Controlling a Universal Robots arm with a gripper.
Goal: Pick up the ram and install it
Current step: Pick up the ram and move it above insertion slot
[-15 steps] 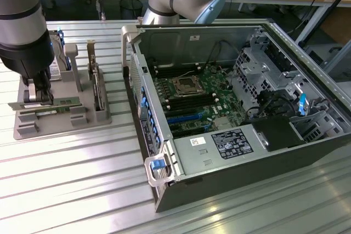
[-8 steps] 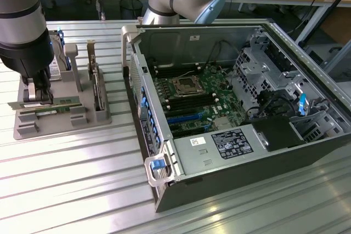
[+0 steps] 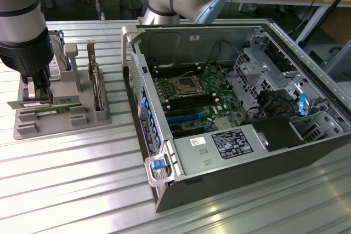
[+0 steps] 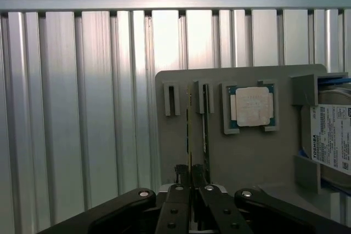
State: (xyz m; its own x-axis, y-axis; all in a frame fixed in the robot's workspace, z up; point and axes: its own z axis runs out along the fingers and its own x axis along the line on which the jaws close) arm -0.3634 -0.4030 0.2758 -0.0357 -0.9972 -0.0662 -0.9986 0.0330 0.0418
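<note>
Status: pick-up stage, installation not begun. The gripper [image 3: 37,92] stands low over the grey parts holder [image 3: 82,120], which sits on the slatted aluminium table [image 3: 66,190] near its edge at the exterior view's left, well apart from the open computer case [image 3: 164,187]. The ram [image 3: 55,108] is held above the holder's front side; a second stick lies on its long edge in a slot there, with its pale label visible. In the wrist view the two fingertips [image 4: 181,175] are drawn close together, and the stick's thin top edge runs straight out from between them. By my judgement the pincer is pinching the ram near its middle. The stick is level and clear of its slot, so it is gripped and already lifted. Other items in the holder are undisturbed: the square processor chip [image 4: 252,106] in its recess, the hard drive [image 4: 330,141] with its white label at the far end, and the taller expansion card [image 3: 96,83] upright on the side nearer the case. Inside the case the motherboard [image 3: 205,89] lies exposed, and the long black memory slots [image 3: 192,102] beside the processor socket look unfilled. Outstanding: carry across to the case, alignment over a slot and seating; none of this is in evidence
</note>
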